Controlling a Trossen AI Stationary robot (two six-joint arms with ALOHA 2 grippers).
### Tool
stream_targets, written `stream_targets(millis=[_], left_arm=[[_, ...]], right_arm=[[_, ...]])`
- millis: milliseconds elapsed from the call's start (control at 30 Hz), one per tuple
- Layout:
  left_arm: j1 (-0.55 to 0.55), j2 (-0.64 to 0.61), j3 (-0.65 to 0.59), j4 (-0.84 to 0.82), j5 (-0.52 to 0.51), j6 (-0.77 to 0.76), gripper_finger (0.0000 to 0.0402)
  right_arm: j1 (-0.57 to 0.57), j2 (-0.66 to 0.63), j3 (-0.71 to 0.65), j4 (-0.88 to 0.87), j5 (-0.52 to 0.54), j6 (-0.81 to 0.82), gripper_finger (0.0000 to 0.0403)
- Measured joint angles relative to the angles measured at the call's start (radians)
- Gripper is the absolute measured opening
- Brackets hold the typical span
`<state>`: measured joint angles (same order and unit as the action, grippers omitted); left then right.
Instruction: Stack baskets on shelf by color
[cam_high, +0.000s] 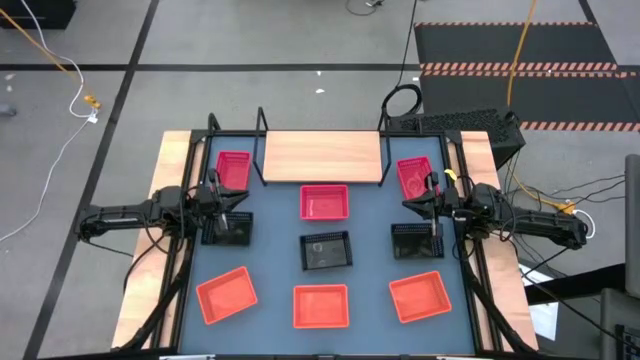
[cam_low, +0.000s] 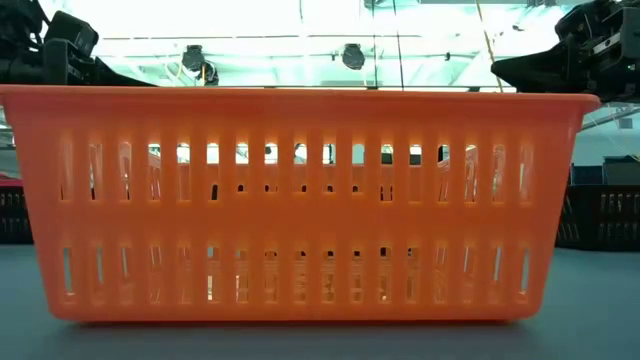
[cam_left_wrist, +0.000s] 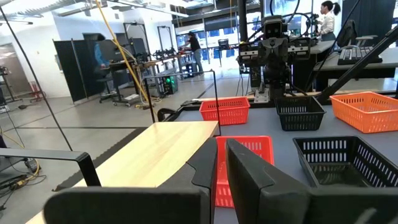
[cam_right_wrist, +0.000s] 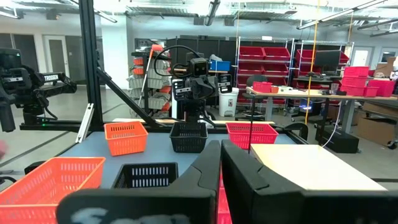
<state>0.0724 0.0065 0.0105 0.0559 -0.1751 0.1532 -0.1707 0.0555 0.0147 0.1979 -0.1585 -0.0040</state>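
The shelf, a light wooden board on a black wire frame, stands at the table's far middle. Three pink baskets sit on the tabletop nearest it, one at each end of it and one in front. Three black baskets form the middle row. Three orange baskets line the near edge, and the middle one fills the low view. My left gripper hovers shut and level above the left black basket. My right gripper hovers shut above the right black basket.
Black frame posts rise at the table's far corners beside the shelf. Wooden strips border the blue-grey tabletop on the left and right. Cables lie on the floor beyond the far edge. People stand in the room behind.
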Motion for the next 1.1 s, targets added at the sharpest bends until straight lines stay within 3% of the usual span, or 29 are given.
stream_targets(millis=[600, 733, 867, 1100], left_arm=[[0.0, 0.0, 0.0, 0.0, 0.0, 0.0, 0.0037], [0.0, 0.0, 0.0, 0.0, 0.0, 0.0, 0.0037], [0.0, 0.0, 0.0, 0.0, 0.0, 0.0, 0.0037], [0.0, 0.0, 0.0, 0.068, 0.0, -0.002, 0.0037]], right_arm=[[0.0, 0.002, 0.0, 0.144, 0.009, 0.016, 0.0011], [0.0, 0.02, 0.005, 0.089, 0.102, 0.038, 0.0013], [0.0, 0.089, 0.01, -0.013, 0.167, 0.001, 0.0033], [0.0, 0.287, 0.08, 0.072, 0.213, -0.09, 0.0098]])
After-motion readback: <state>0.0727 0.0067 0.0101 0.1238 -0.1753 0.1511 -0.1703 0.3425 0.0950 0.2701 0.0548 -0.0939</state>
